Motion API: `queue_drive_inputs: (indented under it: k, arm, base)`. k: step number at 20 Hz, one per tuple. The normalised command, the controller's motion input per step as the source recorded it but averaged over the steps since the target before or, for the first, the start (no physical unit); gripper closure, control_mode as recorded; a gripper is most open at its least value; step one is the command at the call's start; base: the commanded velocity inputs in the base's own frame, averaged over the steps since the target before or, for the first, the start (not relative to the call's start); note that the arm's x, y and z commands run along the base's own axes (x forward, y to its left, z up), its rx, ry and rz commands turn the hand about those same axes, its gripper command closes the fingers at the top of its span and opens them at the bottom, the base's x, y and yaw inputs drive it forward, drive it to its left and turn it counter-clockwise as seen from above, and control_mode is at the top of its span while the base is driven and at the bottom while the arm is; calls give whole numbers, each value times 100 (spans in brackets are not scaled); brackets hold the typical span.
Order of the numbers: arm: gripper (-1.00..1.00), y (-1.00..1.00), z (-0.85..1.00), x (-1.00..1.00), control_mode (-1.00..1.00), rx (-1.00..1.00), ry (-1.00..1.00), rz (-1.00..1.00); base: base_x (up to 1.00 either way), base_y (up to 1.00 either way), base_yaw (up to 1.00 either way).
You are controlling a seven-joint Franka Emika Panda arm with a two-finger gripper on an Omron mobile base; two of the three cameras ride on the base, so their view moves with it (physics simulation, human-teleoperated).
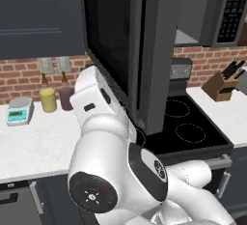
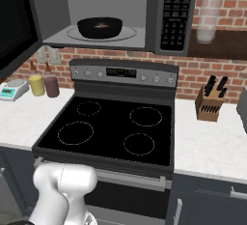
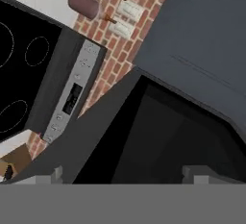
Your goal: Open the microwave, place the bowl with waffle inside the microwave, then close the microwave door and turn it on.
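The microwave [image 2: 155, 21] hangs above the stove with its pale interior exposed. Inside it, on the turntable, sits the black bowl with waffle [image 2: 100, 27]; a bit of golden waffle shows over the rim. The microwave door [image 1: 126, 45] is swung wide open to the left, its black glass facing out, and it reappears at the left edge of the right base view [image 2: 14, 23]. My gripper [image 3: 125, 176] is open, its fingertips [image 3: 54, 175] spread wide, close against the door's dark glass [image 3: 158, 131] with nothing between them. The keypad [image 2: 173, 9] is at the microwave's right.
A black-topped stove [image 2: 108, 127] lies below, with white counters on both sides. A knife block [image 2: 209, 101] stands right of it. A scale [image 1: 19, 111], a yellow canister [image 1: 48, 99] and a maroon canister [image 1: 65, 97] stand at the left. Dark cabinets [image 1: 38, 16] hang above.
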Motion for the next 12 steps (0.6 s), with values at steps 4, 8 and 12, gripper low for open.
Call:
queue_drive_inputs:
  k: [4, 8, 12]
  arm:
    - [-100, -100, 13, 35, -100, 0, -14, -18]
    - [-100, -100, 18, 89, -100, 1, 0, -33]
    - [-100, -99, 20, 99, -100, 6, 0, -36]
  base:
    - [0, 0, 0]
    - [0, 0, 0]
    - [0, 0, 0]
